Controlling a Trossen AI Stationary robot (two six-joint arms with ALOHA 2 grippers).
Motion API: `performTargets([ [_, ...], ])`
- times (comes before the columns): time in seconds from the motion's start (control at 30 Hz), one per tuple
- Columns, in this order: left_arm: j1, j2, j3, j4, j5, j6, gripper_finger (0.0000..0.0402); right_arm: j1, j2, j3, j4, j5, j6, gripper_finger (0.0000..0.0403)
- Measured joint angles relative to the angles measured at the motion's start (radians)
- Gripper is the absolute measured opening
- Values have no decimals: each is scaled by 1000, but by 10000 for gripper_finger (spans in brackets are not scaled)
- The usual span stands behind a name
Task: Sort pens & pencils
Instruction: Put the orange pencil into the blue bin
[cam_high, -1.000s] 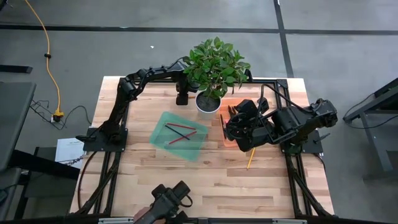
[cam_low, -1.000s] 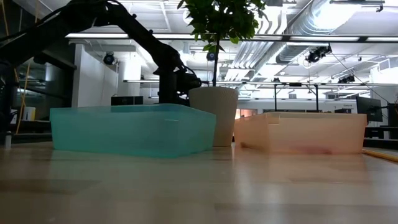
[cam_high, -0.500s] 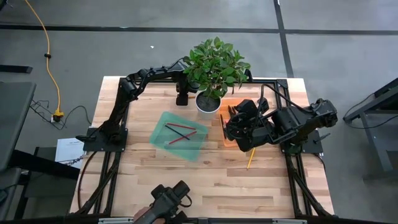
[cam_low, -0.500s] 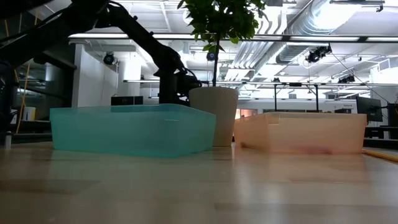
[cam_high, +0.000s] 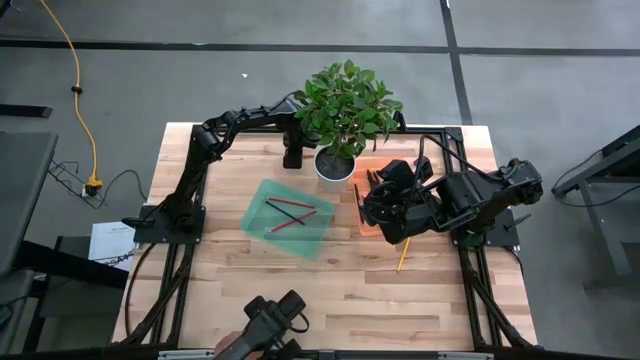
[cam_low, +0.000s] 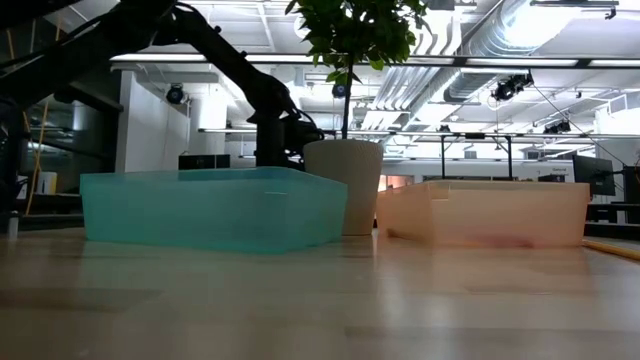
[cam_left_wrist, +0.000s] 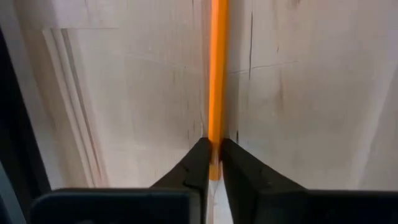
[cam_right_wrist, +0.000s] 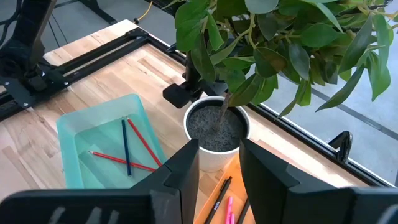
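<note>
Only the left gripper's fingers have shifted, closing, over the last 1 s: both arms sit exactly where they were, but the sort is advancing. The left gripper (cam_left_wrist: 212, 144) is pinched shut on an orange pencil (cam_left_wrist: 217, 74), low over bare wood left of the plant pot (cam_high: 334, 166), so that pencil has yet to reach a tray. The right gripper (cam_right_wrist: 219, 152) hangs over the orange tray (cam_high: 371, 166) with its fingers apart and nothing between them.

The teal tray (cam_high: 305, 240) holds 2 red pencils (cam_right_wrist: 143, 142) and 1 dark blue stick (cam_right_wrist: 126, 146) (pen or pencil, I cannot tell). The orange tray holds at least 2 black pens (cam_right_wrist: 219, 193) and a pink pen (cam_right_wrist: 229, 208). 1 yellow pencil (cam_high: 402, 256) lies loose on the table beside the right arm. By my reading, at least 2 pencils remain to be placed.
</note>
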Motion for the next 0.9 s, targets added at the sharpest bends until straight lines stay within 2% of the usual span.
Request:
performTargets([
  [0.13, 0, 0, 0, -1, 1, 5, 8, 0, 0, 0, -1, 0, 0, 107],
  [0.33, 1, -6, -1, -4, -3, 14, 25, 0, 0, 0, -9, 0, 0, 107],
  [0.57, 23, -36, 20, -57, -5, 17, 4, 0, 0, 0, -22, 4, 0, 107],
  [0.9, 41, -111, 22, -109, 6, 23, 2, 0, -5, 0, -45, 8, -1, 107],
])
